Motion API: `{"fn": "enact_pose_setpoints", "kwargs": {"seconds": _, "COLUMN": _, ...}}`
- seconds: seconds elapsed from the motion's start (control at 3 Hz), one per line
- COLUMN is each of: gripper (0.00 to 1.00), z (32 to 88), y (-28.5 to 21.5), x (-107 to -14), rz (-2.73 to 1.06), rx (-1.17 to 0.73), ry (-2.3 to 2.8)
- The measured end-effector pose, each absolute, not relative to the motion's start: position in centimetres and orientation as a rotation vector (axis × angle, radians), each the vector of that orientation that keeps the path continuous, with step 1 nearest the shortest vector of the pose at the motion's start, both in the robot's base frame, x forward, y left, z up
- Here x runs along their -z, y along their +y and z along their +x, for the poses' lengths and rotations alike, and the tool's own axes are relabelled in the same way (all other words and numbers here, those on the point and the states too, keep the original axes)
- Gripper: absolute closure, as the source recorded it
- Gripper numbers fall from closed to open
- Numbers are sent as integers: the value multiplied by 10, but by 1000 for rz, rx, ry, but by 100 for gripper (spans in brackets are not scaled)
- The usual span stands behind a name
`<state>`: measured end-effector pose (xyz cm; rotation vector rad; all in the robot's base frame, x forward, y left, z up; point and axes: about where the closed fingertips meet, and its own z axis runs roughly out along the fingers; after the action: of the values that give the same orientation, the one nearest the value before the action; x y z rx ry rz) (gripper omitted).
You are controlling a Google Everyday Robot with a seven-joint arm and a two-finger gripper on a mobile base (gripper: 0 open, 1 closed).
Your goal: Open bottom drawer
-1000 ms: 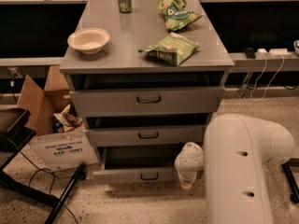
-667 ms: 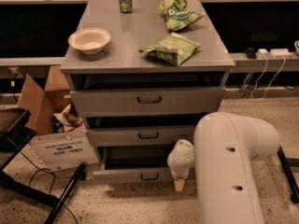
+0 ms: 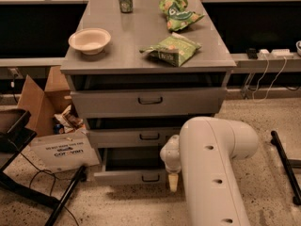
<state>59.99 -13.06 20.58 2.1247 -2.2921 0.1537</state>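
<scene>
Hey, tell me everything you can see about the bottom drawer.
The bottom drawer is grey metal, with the narrowest front of the three and a small dark loop handle. It stands partly pulled out and level, just above the speckled floor, its inside in shadow. The gripper hangs at the front's right end, beside the handle; whether it touches is unclear.

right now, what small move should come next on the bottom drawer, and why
Probably shift the gripper sideways onto the handle before any pull. The bottom drawer looks only partly out, and the gripper hangs at its front, just beside the dark loop handle, not clearly on it.
</scene>
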Motion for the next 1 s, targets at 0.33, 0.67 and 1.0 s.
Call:
{"fn": "enact_pose_setpoints", "kwargs": {"seconds": 0.33, "gripper": 0, "z": 596, "y": -144, "x": -182, "rz": 2062, "rx": -91, "ry": -2312}}
{"fn": "enact_pose_setpoints", "kwargs": {"seconds": 0.67, "gripper": 0, "z": 591, "y": -159, "x": -169, "rz": 2006, "rx": -59, "ry": -2331}}
{"fn": "enact_pose_setpoints", "kwargs": {"seconds": 1.0, "gripper": 0, "z": 591, "y": -160, "x": -167, "rz": 2000, "rx": -55, "ry": -2334}}
